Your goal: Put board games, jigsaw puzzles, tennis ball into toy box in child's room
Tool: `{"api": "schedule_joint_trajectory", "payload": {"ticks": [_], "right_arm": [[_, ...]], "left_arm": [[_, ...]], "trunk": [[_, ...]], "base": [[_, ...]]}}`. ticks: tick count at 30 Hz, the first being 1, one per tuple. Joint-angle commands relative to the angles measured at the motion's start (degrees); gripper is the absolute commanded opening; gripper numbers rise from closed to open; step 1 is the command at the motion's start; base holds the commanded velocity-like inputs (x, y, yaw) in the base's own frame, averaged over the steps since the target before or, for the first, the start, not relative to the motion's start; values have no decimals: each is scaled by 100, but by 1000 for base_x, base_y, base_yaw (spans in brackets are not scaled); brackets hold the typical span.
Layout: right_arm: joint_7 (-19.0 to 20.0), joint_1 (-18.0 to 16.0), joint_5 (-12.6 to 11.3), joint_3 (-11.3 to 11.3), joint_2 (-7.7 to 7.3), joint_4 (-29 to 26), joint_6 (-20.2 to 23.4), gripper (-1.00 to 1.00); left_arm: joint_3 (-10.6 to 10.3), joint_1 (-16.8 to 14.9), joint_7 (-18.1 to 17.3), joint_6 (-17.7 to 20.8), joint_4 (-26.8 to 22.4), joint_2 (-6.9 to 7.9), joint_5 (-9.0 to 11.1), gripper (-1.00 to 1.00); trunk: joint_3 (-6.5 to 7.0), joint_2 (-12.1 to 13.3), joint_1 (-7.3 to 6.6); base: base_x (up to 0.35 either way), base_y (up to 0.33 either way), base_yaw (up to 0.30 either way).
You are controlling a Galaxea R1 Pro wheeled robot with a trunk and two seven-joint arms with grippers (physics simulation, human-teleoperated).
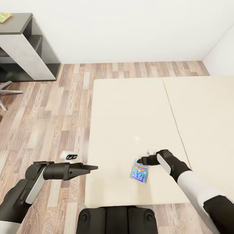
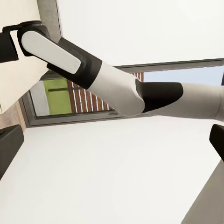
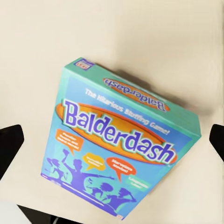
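We are looking down over the bed [image 1: 130, 110], a wide cream mattress surface with a seam running down it toward the right. On it, near the front edge, lies one board game [image 1: 140, 173], a light-blue box. In the right wrist view the same board game [image 3: 122, 140] reads "Balderdash" in purple letters on an orange oval, with blue cartoon figures and orange speech bubbles below. It sits slightly tilted on the cream surface and casts a shadow behind it.

Our right gripper [image 1: 141, 160] reaches down to the far edge of the box. In the right wrist view its dark fingers [image 3: 10, 144] stand wide apart at either side of the frame, with the box between them and not clamped. Whether they touch the box we cannot tell.

Our left gripper [image 1: 92, 168] is held out level over the near left corner of the bed, holding nothing. Its fingers look drawn close together in the head view, though the left wrist view shows dark tips at both edges of the frame, so we cannot tell their state for sure. That view also shows our right arm crossing before a window.

At the far left stands a dark-grey bench [image 1: 22, 48] with open shelves, and a jigsaw puzzle [image 1: 4, 16] lies on its top at the corner. The wood-plank floor [image 1: 52, 117] runs between that bench and the bed.
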Motion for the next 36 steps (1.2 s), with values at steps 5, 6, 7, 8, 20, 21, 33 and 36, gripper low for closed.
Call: {"api": "schedule_joint_trajectory", "payload": {"ticks": [5, 6, 7, 8, 20, 21, 33, 36], "right_arm": [[-39, -32, 27, 31, -3, 15, 25, 100], [-47, -35, 26, 31, -3, 18, 26, 100], [-53, -37, 26, 31, -3, 22, 25, 100], [-58, -38, 25, 32, -2, 26, 24, 100], [-78, 12, 20, 33, -19, 70, -36, 100], [-78, 17, 18, 36, -16, 71, -41, 100], [-78, 25, 7, 34, 30, 75, -50, 100], [-78, 25, 2, 33, 31, 75, -50, 100]], "left_arm": [[-9, -3, -8, 60, -1, 5, 15, 100], [-9, -3, -7, 60, -1, 5, 14, 100], [-9, -3, -7, 60, -1, 5, 13, 100], [-9, -3, -7, 60, -1, 5, 13, 100], [-12, -3, -6, 60, -1, 0, 10, 100], [-13, -3, -6, 60, -1, -1, 10, 100], [-11, -3, -6, 60, -1, 4, 14, 100], [-10, -3, -6, 60, -1, 5, 14, 100]], "trunk": [[-21, -9, 3], [-25, -9, 3], [-29, -9, 3], [-34, -9, 3], [-59, -9, 3], [-60, -9, 3], [-123, -9, 3], [-149, -9, 3]], "base": [[0, 0, 0], [0, 0, 0], [0, 0, 0], [0, 0, 0], [0, 0, 0], [0, 0, 0], [0, 0, 0], [0, 0, 0]]}}
